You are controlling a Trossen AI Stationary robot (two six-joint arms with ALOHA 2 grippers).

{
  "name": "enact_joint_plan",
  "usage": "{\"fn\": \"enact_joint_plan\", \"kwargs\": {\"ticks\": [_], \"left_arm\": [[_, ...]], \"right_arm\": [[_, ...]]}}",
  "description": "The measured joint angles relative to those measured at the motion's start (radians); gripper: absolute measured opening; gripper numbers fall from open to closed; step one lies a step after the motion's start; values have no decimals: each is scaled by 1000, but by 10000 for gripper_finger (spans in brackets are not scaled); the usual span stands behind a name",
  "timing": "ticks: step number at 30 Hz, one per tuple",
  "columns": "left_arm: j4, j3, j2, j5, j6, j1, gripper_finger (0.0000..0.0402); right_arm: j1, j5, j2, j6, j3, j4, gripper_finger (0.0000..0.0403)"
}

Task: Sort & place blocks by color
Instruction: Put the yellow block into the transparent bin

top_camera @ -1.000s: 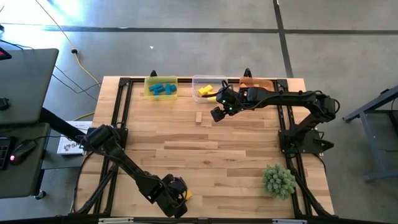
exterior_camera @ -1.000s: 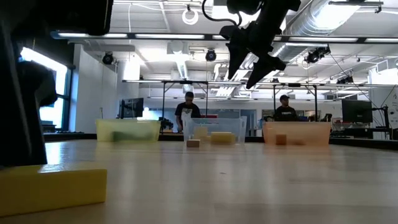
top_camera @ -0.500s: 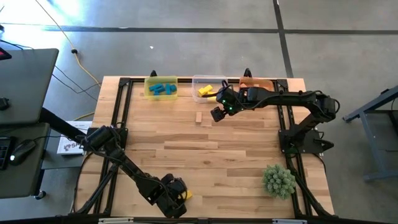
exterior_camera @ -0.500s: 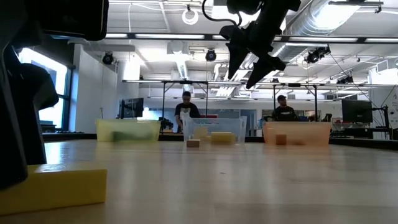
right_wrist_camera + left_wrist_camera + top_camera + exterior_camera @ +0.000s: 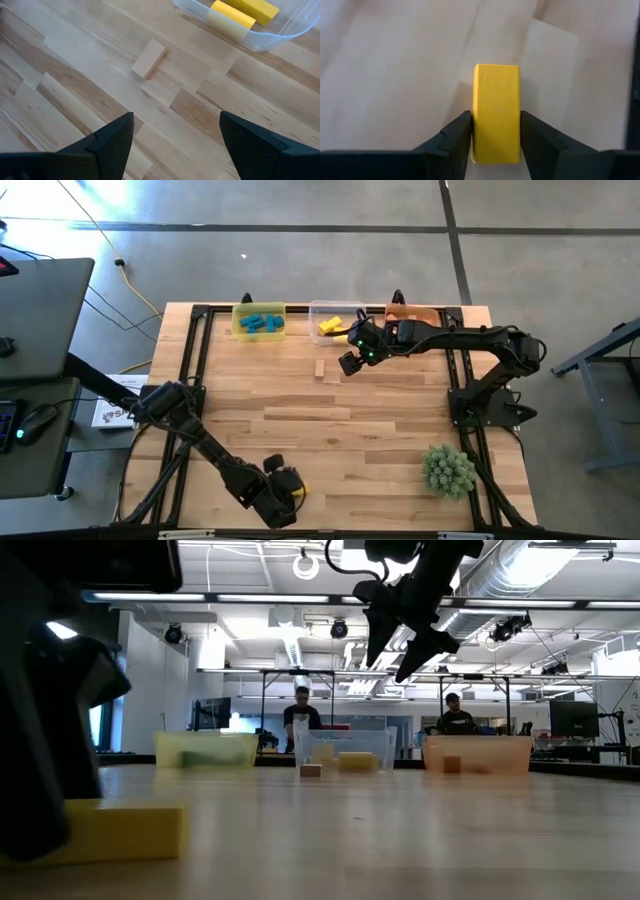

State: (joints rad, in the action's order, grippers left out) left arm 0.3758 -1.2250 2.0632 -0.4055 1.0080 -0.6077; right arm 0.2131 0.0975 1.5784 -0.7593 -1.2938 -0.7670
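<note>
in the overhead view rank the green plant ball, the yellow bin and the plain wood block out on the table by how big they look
Largest to smallest in the high view:
1. Green plant ball
2. Yellow bin, nearly the same footprint, so this order is close
3. Plain wood block, clearly smallest

The camera looks down at a slant, so nearness somewhat skews this.

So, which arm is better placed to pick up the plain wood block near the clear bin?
The right. Its open right gripper hovers just beside the plain wood block, while the left gripper is far off, closing on a yellow block.
</note>
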Motion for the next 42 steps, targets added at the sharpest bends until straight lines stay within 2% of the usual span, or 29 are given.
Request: {"fn": "enact_joint_plan", "kwargs": {"ticks": [7,10,15,21,28,34,42], "left_arm": [[16,3,2,-44,-91,24,119],[16,3,2,-46,-86,25,103],[-3,6,2,-45,-72,28,102],[-10,11,-35,-31,-27,43,102],[71,13,-103,-55,-33,116,102],[118,12,-148,-67,-126,201,102],[155,10,-217,-73,-363,373,102]], "right_arm": [[0,-21,0,0,0,0,282],[0,-43,0,1,0,0,282],[0,-62,0,50,0,1,282],[0,-164,0,105,0,12,282],[0,-255,-3,133,0,77,282],[1,-283,-25,139,-1,125,282],[40,-262,-79,156,-1,175,282]]}}
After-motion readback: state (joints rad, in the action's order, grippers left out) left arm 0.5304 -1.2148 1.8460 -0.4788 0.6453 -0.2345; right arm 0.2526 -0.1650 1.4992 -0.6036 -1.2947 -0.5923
